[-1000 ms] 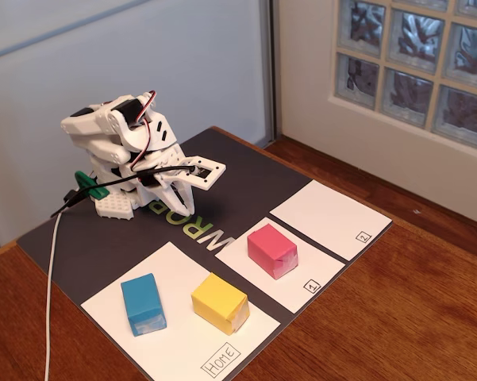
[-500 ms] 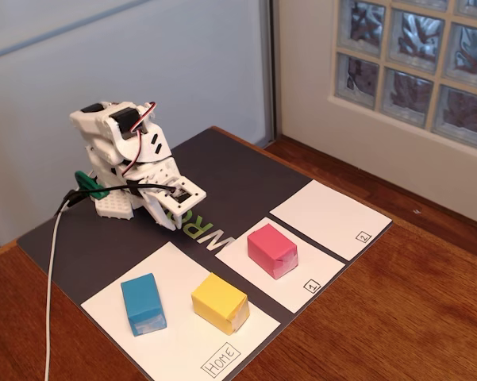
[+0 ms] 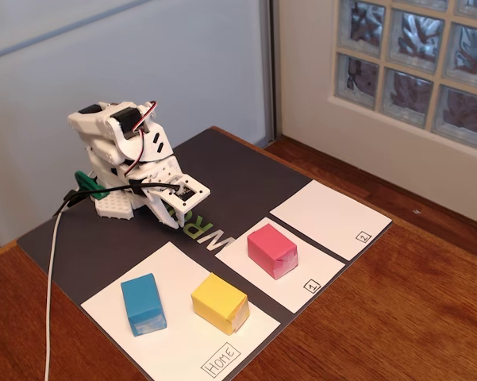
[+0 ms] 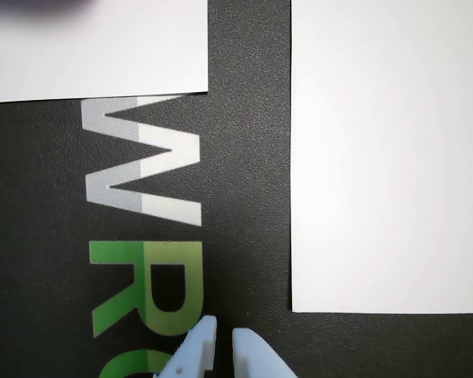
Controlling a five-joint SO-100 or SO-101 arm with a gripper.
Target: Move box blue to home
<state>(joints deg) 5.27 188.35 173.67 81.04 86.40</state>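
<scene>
- Already, the box blue (image 3: 144, 304) is seen lying on home (image 3: 111, 295), the largest white sheet, whose "Home" label (image 3: 222, 361) sits at its near corner in the fixed view; the task is judged as good as done.
- The yellow block (image 3: 220, 302) is also found on home, just beside the box blue and apart from it.
- The pink block (image 3: 272, 250) is carried by sheet 1 (image 3: 242, 266), while sheet 2 (image 3: 329, 218) carries nothing.
- The arm (image 3: 123, 159) is folded low at the back of the dark mat (image 3: 230, 171) on the wooden desk (image 3: 413, 309), well apart from all 3 blocks.
- In the wrist view the gripper (image 4: 223, 337) is shown nearly closed, only a narrow gap being left between its fingertips, and nothing is held in it; it points at the mat's printed lettering (image 4: 145, 169).
- If any step is left, it is judged to be a rest pose: the arm is best kept folded and clear, so that the box blue is not nudged off the sheet.
- Should a correction be wanted, the box blue would need to be approached from above, with the jaws opened wider than the block and the yellow block avoided.
</scene>
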